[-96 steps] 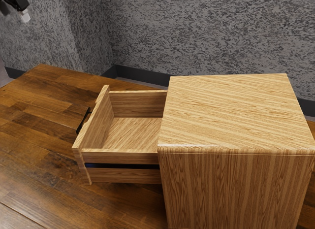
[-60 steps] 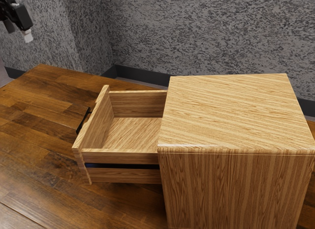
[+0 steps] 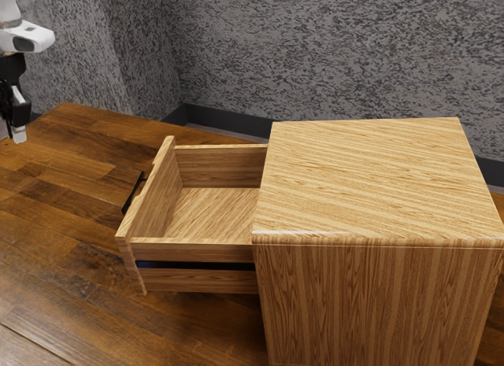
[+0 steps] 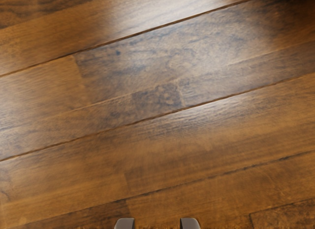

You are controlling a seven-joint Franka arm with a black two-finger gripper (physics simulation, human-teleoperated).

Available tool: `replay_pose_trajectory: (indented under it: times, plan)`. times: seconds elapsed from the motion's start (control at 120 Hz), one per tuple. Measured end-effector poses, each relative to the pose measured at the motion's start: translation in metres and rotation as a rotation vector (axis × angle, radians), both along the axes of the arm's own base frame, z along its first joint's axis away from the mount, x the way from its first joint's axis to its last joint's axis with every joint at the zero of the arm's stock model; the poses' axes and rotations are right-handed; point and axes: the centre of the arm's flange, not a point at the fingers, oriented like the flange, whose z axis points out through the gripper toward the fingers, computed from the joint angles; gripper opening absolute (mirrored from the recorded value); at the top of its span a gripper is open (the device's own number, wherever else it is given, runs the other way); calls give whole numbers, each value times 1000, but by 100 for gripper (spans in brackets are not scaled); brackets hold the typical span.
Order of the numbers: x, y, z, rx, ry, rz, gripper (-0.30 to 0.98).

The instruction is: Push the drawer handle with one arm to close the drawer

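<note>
Across the far side I see a grey wall mottled all over with darker flecks. Toward the exterior view's left, a section of it juts out, its upright edge standing near an inner corner. A dark baseboard runs along the wall's foot, and between it and the bench I make out a narrow strip of greyish floor. The bench has a top of brown wooden planks, patchy in tone, with dark seams. In my wrist view, pale light gleams across the grain in soft streaks.
</note>
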Motion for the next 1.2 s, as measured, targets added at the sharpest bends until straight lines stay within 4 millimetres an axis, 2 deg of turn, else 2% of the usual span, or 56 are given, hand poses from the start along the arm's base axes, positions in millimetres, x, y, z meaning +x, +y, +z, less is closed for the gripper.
replay_pose_trajectory:
  times: [0.167,0.392,0.542,0.675,0.817,1.025,1.2]
  plan:
    - [10,-8,-47,19,20,-81,-6]
    - [26,-21,-84,62,-34,-188,-9]
    - [29,-52,-93,73,-69,-313,-9]
    - [15,-70,-98,59,-88,-396,-10]
    - [3,-99,-100,56,-99,-494,-10]
    - [-17,-126,-103,42,-108,-596,-10]
    - [-17,-139,-104,41,-141,-646,-10]
